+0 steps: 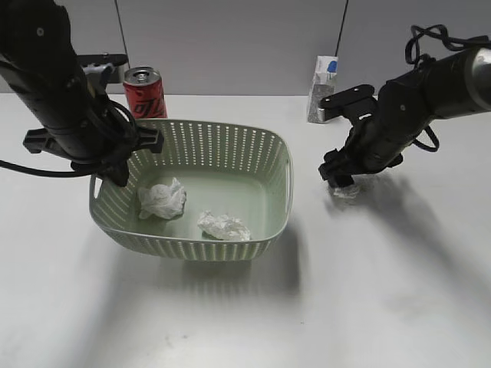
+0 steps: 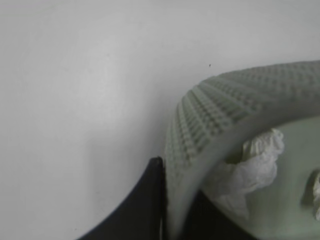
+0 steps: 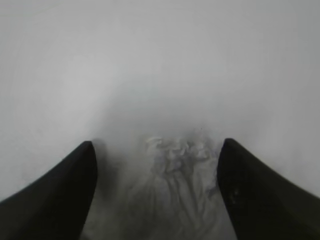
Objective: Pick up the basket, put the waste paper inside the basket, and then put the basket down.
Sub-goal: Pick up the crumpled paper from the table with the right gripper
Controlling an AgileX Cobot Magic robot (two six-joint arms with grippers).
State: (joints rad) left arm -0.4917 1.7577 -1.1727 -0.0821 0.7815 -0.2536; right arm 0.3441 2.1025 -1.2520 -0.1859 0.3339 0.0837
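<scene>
The sage-green basket [image 1: 230, 142] hangs tilted above the table, and my left gripper [image 1: 119, 172] is shut on its left rim [image 2: 187, 150]. Two white paper wads lie inside it, one at the left [image 1: 162, 199] and one nearer the front [image 1: 223, 225]; the left one also shows in the left wrist view [image 2: 247, 172]. A third wad [image 1: 344, 191] lies on the table at the right. My right gripper [image 1: 338, 181] is down over it, open, with the wad [image 3: 175, 185] between its two fingers [image 3: 157, 147].
A red soda can [image 1: 144, 93] stands behind the basket's left corner. A white-and-blue carton [image 1: 321, 89] stands at the back, behind my right arm. The white table [image 1: 245, 322] stretches toward the front.
</scene>
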